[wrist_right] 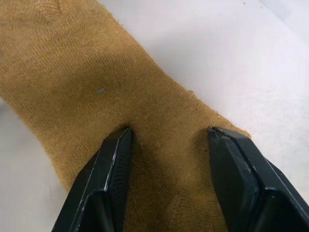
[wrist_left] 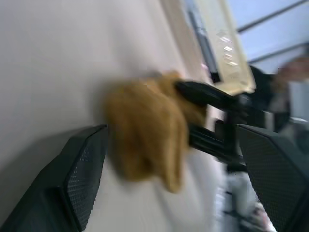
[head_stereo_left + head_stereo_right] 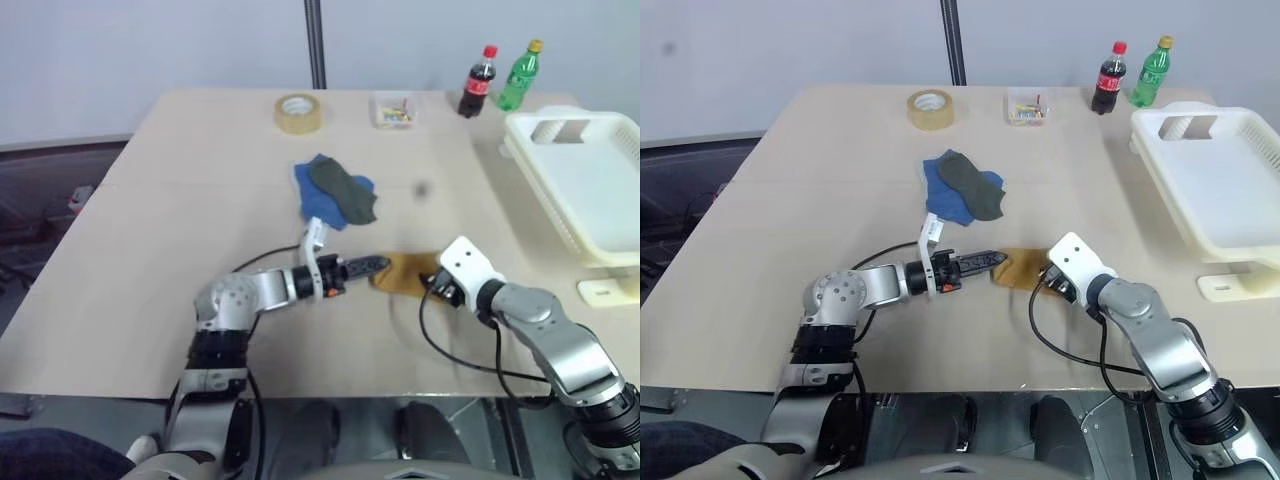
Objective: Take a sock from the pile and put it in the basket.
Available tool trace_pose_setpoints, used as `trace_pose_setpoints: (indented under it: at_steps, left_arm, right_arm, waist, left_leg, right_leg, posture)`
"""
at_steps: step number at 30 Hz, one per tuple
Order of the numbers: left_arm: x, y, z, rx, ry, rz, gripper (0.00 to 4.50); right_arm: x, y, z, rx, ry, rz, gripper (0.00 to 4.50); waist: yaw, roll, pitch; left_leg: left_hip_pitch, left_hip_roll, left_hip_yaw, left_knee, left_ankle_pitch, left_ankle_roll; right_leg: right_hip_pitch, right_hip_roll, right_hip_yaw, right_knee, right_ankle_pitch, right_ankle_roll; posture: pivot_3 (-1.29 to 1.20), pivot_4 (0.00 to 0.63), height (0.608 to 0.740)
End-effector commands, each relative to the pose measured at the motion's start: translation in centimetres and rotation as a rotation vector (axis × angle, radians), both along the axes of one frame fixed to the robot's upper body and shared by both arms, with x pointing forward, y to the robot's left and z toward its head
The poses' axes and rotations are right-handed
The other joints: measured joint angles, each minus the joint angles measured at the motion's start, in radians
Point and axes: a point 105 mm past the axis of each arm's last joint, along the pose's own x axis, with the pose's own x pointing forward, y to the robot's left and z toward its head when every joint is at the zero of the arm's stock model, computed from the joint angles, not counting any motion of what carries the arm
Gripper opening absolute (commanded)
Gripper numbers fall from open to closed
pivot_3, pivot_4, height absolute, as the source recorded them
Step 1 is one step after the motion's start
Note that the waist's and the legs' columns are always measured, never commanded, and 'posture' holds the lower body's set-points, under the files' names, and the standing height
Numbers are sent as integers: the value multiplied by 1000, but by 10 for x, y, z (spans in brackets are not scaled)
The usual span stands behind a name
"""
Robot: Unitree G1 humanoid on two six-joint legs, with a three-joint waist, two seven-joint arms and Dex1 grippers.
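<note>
The mustard-yellow sock (image 3: 404, 272) lies bunched on the table between my two grippers. My right gripper (image 3: 431, 281) comes at it from the right. In the right wrist view its fingers (image 1: 113, 159) press into the knit with a fold of fabric between them. My left gripper (image 3: 380, 265) points right at the sock's left end. Its jaws stand wide open, one on either side of the sock (image 2: 145, 125). The pile (image 3: 335, 192), a blue sock and a dark green one, lies further back at mid-table. The white basket (image 3: 600, 190) stands empty at the right edge.
At the back of the table stand a roll of tape (image 3: 298, 113), a small clear box (image 3: 394, 110), a cola bottle (image 3: 479, 82) and a green bottle (image 3: 520, 75). A small cream piece (image 3: 608, 291) lies in front of the basket.
</note>
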Motion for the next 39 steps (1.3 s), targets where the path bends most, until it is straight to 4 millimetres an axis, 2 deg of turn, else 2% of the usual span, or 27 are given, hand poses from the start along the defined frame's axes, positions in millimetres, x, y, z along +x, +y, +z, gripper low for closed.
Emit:
trace_pose_setpoints:
  at_steps: [1, 6, 8, 10, 12, 18, 24, 28, 30, 33, 36, 39]
  left_arm:
    - [-8, -14, -18, 0, 99, -60, 4463]
    - [2, -20, -6, -92, 95, -33, 4463]
    - [4, -14, 9, -158, 64, -30, 4463]
    - [3, -5, 32, -276, 26, -34, 4463]
    - [1, -1, 45, -342, 7, -45, 4463]
    - [-6, -11, 57, -411, -7, -92, 4463]
    - [-9, -30, 42, -339, 22, -118, 4463]
    - [5, -5, 43, -304, -18, -7, 4463]
    - [11, 13, 39, -271, -8, 61, 4463]
    - [10, 33, 26, -186, 39, 108, 4463]
    - [7, 42, 9, -84, 78, 127, 4463]
    - [3, 39, -3, -16, 120, 108, 4463]
  right_arm:
    - [1, -1, -3, -27, 3, -11, 2546]
    - [0, 2, -4, -20, 2, -8, 2546]
    - [0, 0, -3, -16, -3, -19, 2546]
    - [2, -4, -1, -16, -10, -36, 2546]
    - [2, -6, 0, -14, -13, -41, 2546]
    - [3, 3, 0, 4, -11, -19, 2546]
    - [4, 4, 5, 14, -19, -18, 2546]
    - [1, 2, 4, 0, -13, -14, 2546]
    - [1, 1, 3, -1, -12, -18, 2546]
    - [2, 1, 1, -8, -10, -17, 2546]
    - [2, 3, 1, -5, -6, -8, 2546]
    - [3, 5, 0, -5, -6, -3, 2546]
  waist:
    - [0, 0, 0]
    - [0, 0, 0]
    - [-1, 0, 0]
    - [-4, 0, 1]
    - [-4, 0, 1]
    - [-2, 0, 1]
    - [-3, 0, 1]
    - [-4, -1, 2]
    - [-4, 0, 2]
    - [-3, 0, 2]
    - [-2, -1, 2]
    - [-2, -1, 2]
  left_leg:
    - [0, 0, 0, 0, 0, 0]
    - [0, 0, 0, 0, 0, 0]
    - [0, 0, 0, 0, 0, 0]
    - [-1, 0, 0, 0, 0, 0]
    - [-3, 1, 0, 0, 0, 0]
    - [-3, 0, -1, 0, 0, 0]
    - [-4, 1, -1, -1, 0, -1]
    - [-4, 1, -1, -1, 0, -1]
    - [-4, 1, -1, -2, 0, -1]
    - [-5, 1, -1, -3, 0, -1]
    - [-7, 0, -1, -3, 1, -3]
    - [-7, 0, -1, -3, 1, -3]
  right_leg:
    - [0, 0, 0, 0, 0, 0]
    - [0, 0, 0, 0, 0, 0]
    - [0, 0, 0, 0, 0, 0]
    - [-1, 0, 0, 0, 0, 0]
    - [-2, 0, 0, 0, 0, 0]
    - [-2, 0, 0, -1, 0, 0]
    - [-2, 0, 0, -1, 0, 0]
    - [-2, 0, 0, -2, 0, 0]
    - [-3, 0, 0, -2, 0, 0]
    - [-6, 0, 0, -2, 0, 0]
    - [-7, 0, 0, -3, 0, 0]
    - [-7, 0, 0, -2, 0, 0]
  posture:
    - [0, 150, 738]
    - [0, 150, 738]
    - [0, 150, 738]
    - [0, 150, 738]
    - [0, 150, 738]
    - [0, 150, 738]
    - [0, 150, 738]
    - [0, 150, 738]
    - [0, 150, 738]
    - [0, 150, 738]
    - [0, 150, 738]
    - [0, 150, 738]
